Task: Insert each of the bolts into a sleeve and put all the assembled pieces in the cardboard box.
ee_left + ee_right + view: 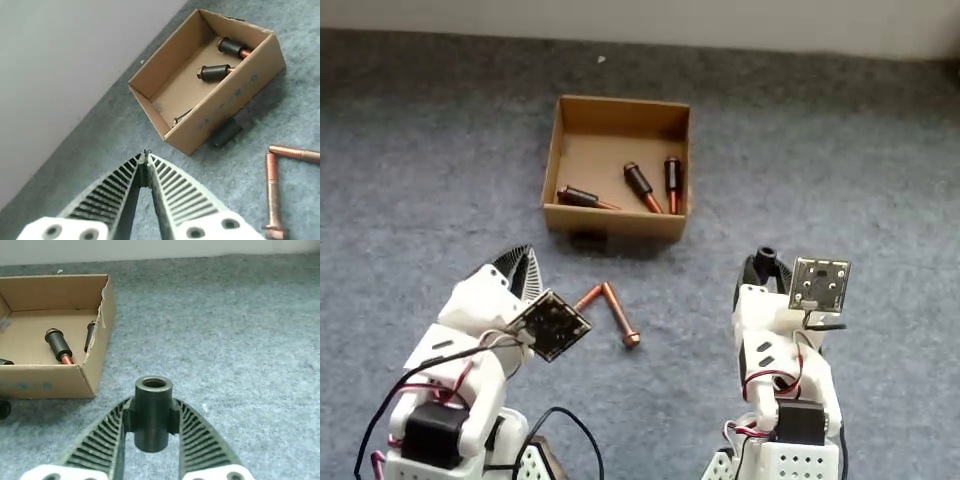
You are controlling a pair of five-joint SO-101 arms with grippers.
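pincers first: the right pincer [152, 406] is clamped on a black cylindrical sleeve [153, 430]. the sleeve stands upright with its open bore up, on the arm-facing side of the open brown cardboard box [45, 382], out past its right corner. the left pincer [145, 159] is clenched on nothing, its ribbed fingers tip to tip, on that same side of the box toward its left corner.

inside the box lie three assembled pieces, each a black sleeve on a copper bolt. one piece [585, 197] is by the left wall, one [642, 187] is in the middle and one [673, 180] is by the right wall.

a loose black sleeve [588, 240] lies on the grey carpeted tabletop [440, 150], against the outside of the box's arm-facing wall. two bare copper bolts lie farther from the box than that sleeve, one bolt [620, 313] and the other bolt [588, 297], their box-ward ends close together in a v.
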